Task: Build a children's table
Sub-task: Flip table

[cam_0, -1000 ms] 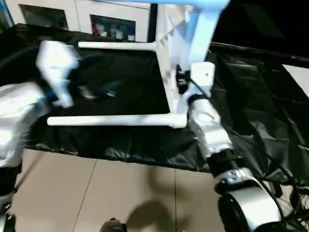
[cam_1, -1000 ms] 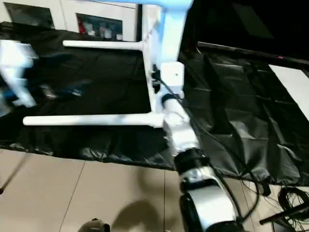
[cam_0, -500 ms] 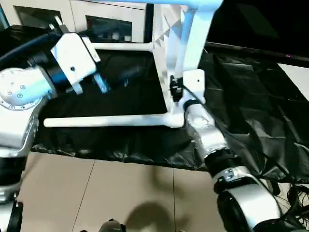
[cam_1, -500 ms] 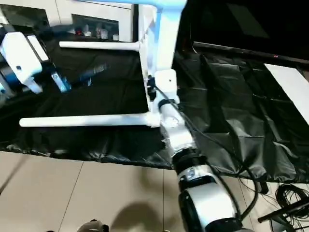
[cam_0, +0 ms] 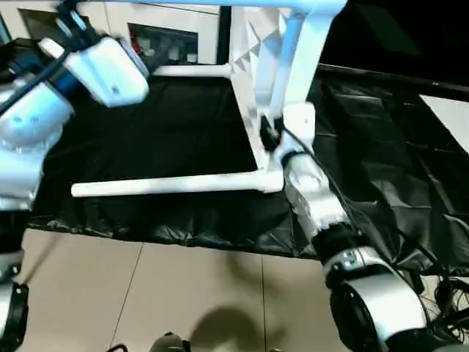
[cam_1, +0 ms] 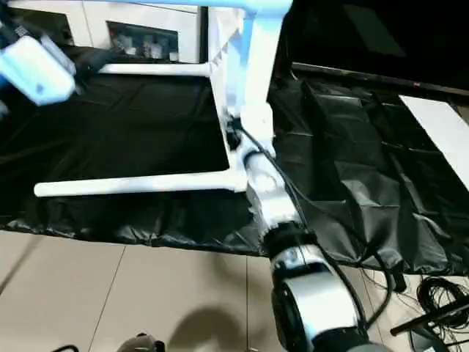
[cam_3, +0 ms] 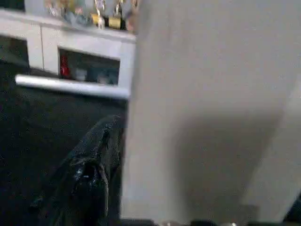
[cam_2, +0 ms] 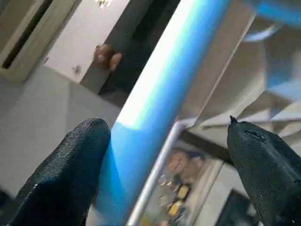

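Observation:
The children's table (cam_0: 253,88) lies on its side on the black cloth, its top standing on edge with the ribbed underside facing left. Two white tube legs rest along the cloth, a near leg (cam_0: 168,185) and a far leg (cam_0: 194,71). An upper leg (cam_0: 220,4) runs along the picture's top. My left gripper (cam_0: 69,18) is raised at the top left. In the left wrist view it (cam_2: 164,127) is open, with that upper leg (cam_2: 160,84) between its black fingers (cam_2: 70,165). My right gripper (cam_0: 275,136) is against the tabletop's lower edge, close to the near leg's corner.
Black cloth (cam_0: 176,125) covers the work surface and falls in folds on the right. A white glass-doored cabinet (cam_0: 172,40) stands behind. Beige floor tiles (cam_0: 146,293) lie in front. Cables (cam_1: 440,301) trail at the lower right. A white surface (cam_0: 451,117) shows at the right edge.
My left arm has swung up from low over the cloth to the upper leg at the top left. The right arm stays at the tabletop's lower edge.

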